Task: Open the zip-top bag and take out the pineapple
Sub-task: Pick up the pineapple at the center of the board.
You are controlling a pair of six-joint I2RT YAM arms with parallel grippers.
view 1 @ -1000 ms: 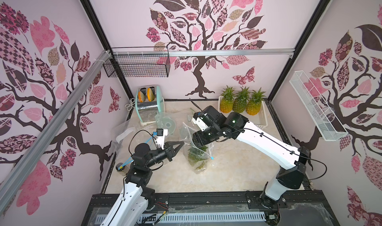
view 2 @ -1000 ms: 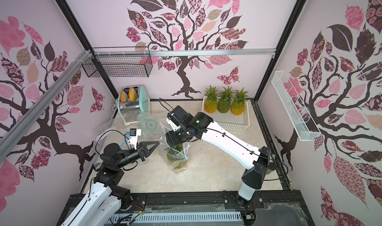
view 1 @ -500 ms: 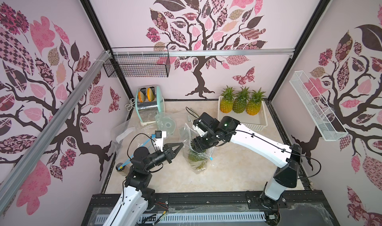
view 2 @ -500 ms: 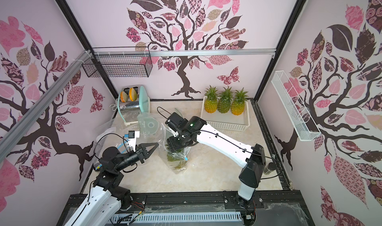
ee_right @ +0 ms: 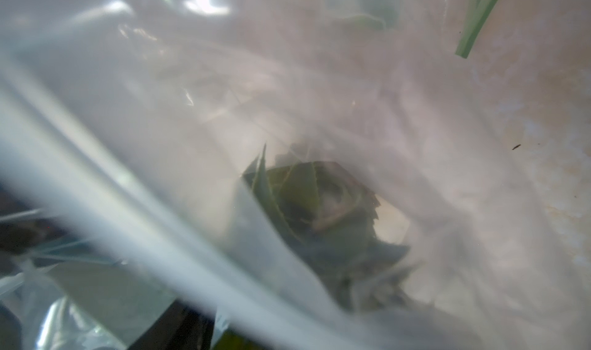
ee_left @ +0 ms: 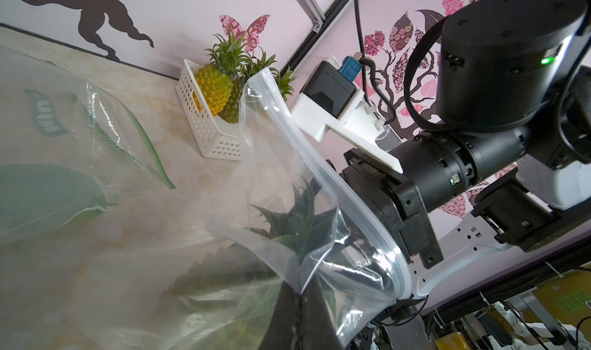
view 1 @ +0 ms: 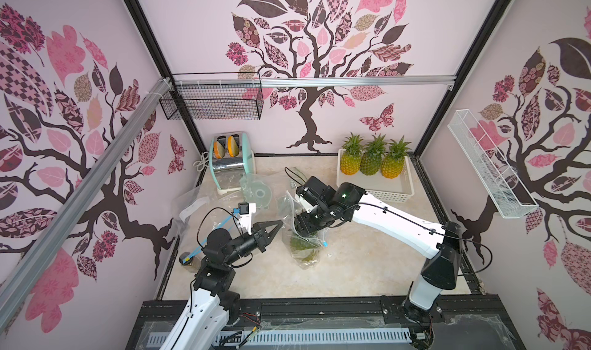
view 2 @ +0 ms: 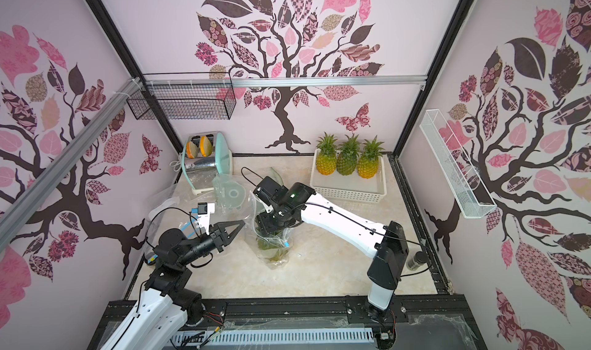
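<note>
- On the table [view 1: 351,268]: zip-top bag [view 1: 315,238] stands open, pineapple [view 1: 302,244] inside, crown up.
- Left end effector [view 1: 279,223] clamped on the bag's rim.
- Right end effector [view 1: 307,232] in the mouth; film hides the jaws, can't tell.
- Step: reach-in. Next: grip crown, lift straight out.

Pink walls [view 1: 198,28] with tree decals [view 1: 308,121], pale marbled tabletop [view 1: 351,268], black wire basket [view 1: 211,105].

pineapple [view 1: 299,243] in zip-top bag [view 1: 287,207] at centre, basket [view 1: 374,193] behind to right, toaster [view 1: 230,167] behind to left
</note>
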